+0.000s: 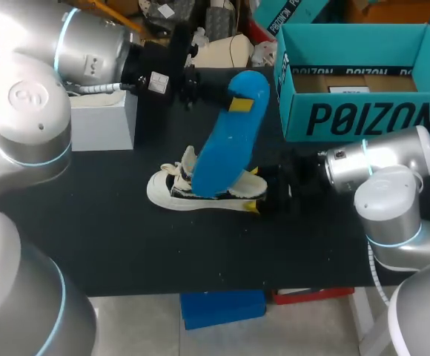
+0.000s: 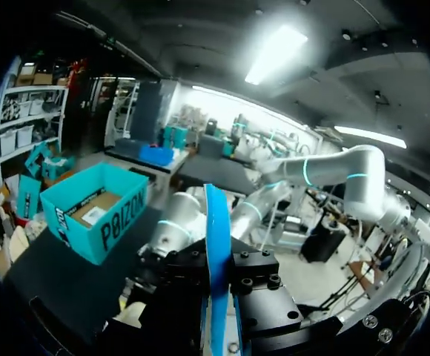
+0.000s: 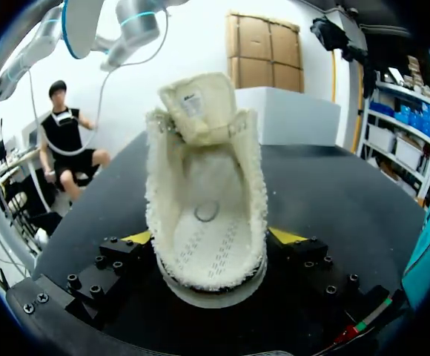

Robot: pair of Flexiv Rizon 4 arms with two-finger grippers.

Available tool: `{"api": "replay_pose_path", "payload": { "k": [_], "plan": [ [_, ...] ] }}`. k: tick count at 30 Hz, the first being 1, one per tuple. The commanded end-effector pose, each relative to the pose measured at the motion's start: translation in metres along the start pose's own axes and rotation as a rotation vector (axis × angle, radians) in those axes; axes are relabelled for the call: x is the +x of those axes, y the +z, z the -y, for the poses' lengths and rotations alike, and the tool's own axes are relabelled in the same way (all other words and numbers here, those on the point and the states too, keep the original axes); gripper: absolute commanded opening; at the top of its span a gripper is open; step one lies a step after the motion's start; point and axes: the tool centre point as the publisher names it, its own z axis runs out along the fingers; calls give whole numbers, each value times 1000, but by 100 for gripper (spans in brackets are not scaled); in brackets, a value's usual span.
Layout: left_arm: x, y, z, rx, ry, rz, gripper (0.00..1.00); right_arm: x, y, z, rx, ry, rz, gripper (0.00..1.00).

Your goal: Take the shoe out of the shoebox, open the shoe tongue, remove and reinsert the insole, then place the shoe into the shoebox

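Observation:
A white sneaker [image 1: 193, 191] lies on the black table [image 1: 126, 237], toe to the left. My right gripper [image 1: 263, 194] is shut on its heel. In the right wrist view the shoe [image 3: 204, 193] sits between the yellow fingertips [image 3: 285, 236], tongue [image 3: 196, 107] pulled up and the fleecy inside bare. My left gripper [image 1: 222, 93] is shut on a blue insole [image 1: 230, 144], which hangs tilted above the shoe with its lower end well above the shoe's opening. The left wrist view shows the insole [image 2: 216, 245] edge-on between that gripper's jaws [image 2: 219, 297]. The teal shoebox [image 1: 356, 111] stands open at the back right.
A pale grey box [image 1: 100, 119] stands at the back left of the table, beside my left arm. Black tabletop stretches in front of the shoe to the front edge [image 1: 222, 285]. The shoebox [image 2: 96, 211] has a brown cardboard floor.

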Motion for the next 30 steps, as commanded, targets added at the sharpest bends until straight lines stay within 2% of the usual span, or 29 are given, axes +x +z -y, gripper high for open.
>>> {"api": "replay_pose_path", "payload": {
  "k": [1, 9, 16, 23, 30],
  "plan": [
    [32, -9, 12, 219, -111, 6, 0, 1, 3, 2, 2, 2, 1, 0],
    [70, -15, 64, 285, -145, -55, 0, 1, 3, 2, 2, 2, 1, 0],
    [103, -16, 93, 306, -134, -117, 0, 1, 3, 2, 2, 2, 1, 0],
    [136, -23, 114, 300, -78, -145, 0, 1, 3, 2, 2, 2, 1, 0],
    [145, -30, 120, 339, -55, -151, 0, 1, 3, 2, 2, 2, 1, 0]
  ]
}}
